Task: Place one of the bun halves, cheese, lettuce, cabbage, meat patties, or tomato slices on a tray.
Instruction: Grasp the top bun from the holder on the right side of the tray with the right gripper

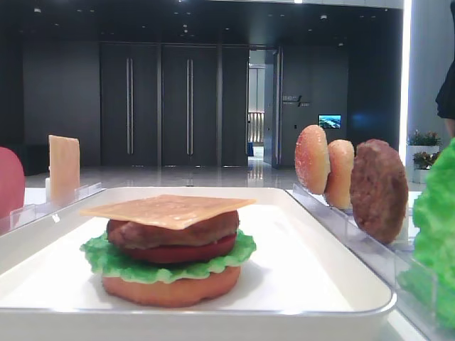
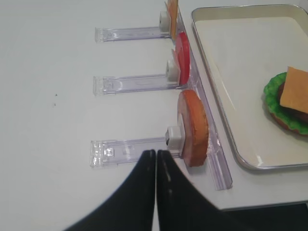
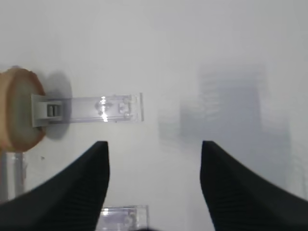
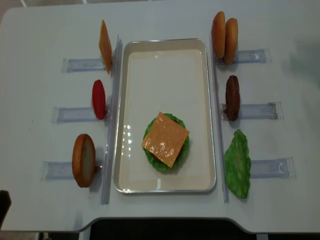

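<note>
In the high exterior view, a large white rectangular tray (image 1: 43, 263) fills the foreground. On it sits a stack: a flat orange bottom bun (image 1: 170, 290), ruffled green lettuce (image 1: 114, 261), a red tomato slice (image 1: 186, 252), a dark brown meat patty (image 1: 170, 231) and a square yellow-orange cheese slice (image 1: 169, 209) on top. At the right of the frame, two domed speckled bun tops (image 1: 313, 159) and a second brown patty (image 1: 378, 190) stand on edge in a clear acrylic rack (image 1: 355, 234). Behind is a dark room with tall panelled doors (image 1: 160, 105) and a lit doorway.

The right wrist view looks down on a plain white counter (image 3: 192, 48). The right gripper (image 3: 154, 183) has its black fingers spread wide with nothing between them. A pale bun on edge (image 3: 17, 108) sits at the left edge of the frame.

In the left wrist view, the left gripper (image 2: 156, 163) has its black fingers pressed together at the bottom centre, holding nothing, just beside an orange bun on edge (image 2: 193, 127).

The overhead view shows the tray in the middle of the white counter, with the cheese-topped stack in its lower half and racks along both long sides.
</note>
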`<state>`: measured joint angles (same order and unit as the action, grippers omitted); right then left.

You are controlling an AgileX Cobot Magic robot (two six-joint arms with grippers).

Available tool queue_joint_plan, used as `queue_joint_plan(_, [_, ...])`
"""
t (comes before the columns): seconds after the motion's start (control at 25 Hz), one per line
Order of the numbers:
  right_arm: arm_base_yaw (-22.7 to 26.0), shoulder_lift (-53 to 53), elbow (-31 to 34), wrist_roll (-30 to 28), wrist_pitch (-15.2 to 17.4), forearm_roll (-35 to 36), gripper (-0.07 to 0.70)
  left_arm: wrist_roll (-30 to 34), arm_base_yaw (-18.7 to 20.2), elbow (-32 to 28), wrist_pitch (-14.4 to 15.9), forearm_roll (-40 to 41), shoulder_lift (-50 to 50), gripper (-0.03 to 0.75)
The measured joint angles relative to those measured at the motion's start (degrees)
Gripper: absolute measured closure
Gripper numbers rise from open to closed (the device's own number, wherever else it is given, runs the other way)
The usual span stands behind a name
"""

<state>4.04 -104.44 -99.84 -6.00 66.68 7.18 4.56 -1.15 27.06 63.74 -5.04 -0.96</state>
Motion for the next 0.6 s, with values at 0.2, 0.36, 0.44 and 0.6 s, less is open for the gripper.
queue_joint_plan(0.2, [-4.3,-0.1,-1.8,5.6,0.0,0.1,0.232,0.0,0.0,0.0,0.0,0.0,0.0,0.722])
queue_joint_plan(0.36, [-9.1,-0.1,-3.8,8.4,-0.1,0.1,0.232,0.0,0.0,0.0,0.0,0.0,0.0,0.722])
queue_joint_plan(0.44, [-11.6,-0.1,-4.2,9.9,-0.6,0.1,0.232,0.0,0.0,0.0,0.0,0.0,0.0,0.722])
queue_joint_plan(0.6, [-16.5,-0.5,-4.5,11.9,-3.4,0.1,0.232,0.0,0.0,0.0,0.0,0.0,0.0,0.722])
